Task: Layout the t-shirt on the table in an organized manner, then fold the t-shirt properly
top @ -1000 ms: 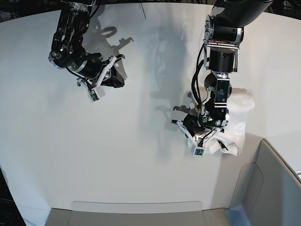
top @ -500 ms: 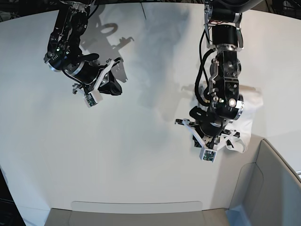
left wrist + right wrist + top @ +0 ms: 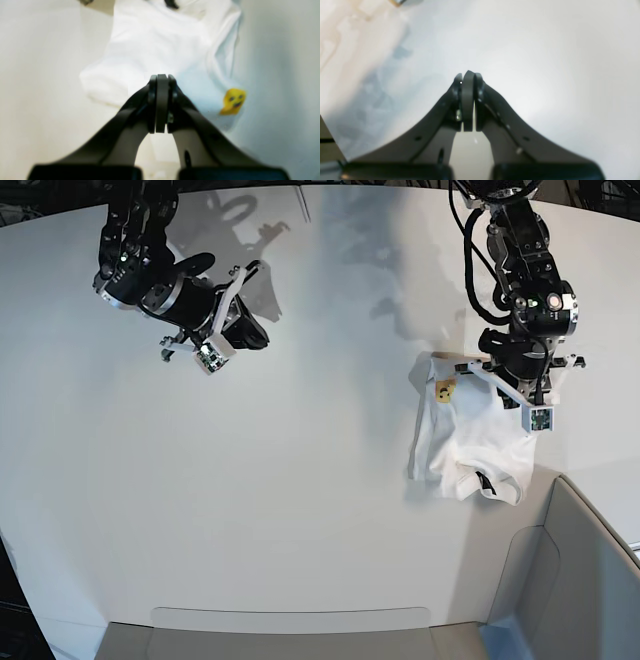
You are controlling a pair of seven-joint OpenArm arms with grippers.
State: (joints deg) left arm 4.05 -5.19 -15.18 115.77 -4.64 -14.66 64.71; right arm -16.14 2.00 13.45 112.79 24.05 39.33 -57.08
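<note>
so my left pincer (image 3: 505,367) just pulled up & back off the t-shirt (image 3: 465,442), jaws pressed together on nothing, shirt's now a slightly untidy folded packet near the table (image 3: 300,480) edge by the grey bin, right pincer (image 3: 252,335) also closed + empty far off, so imo folding's about done.

Looks like a robotics lab / test cell, not a home: big plain white table (image 3: 300,510) w/ curved far edge fills the frame, two black arms w/ exposed cabling at upper left & upper right, grey bin-like panels (image 3: 560,580) along bottom & lower right.
</note>
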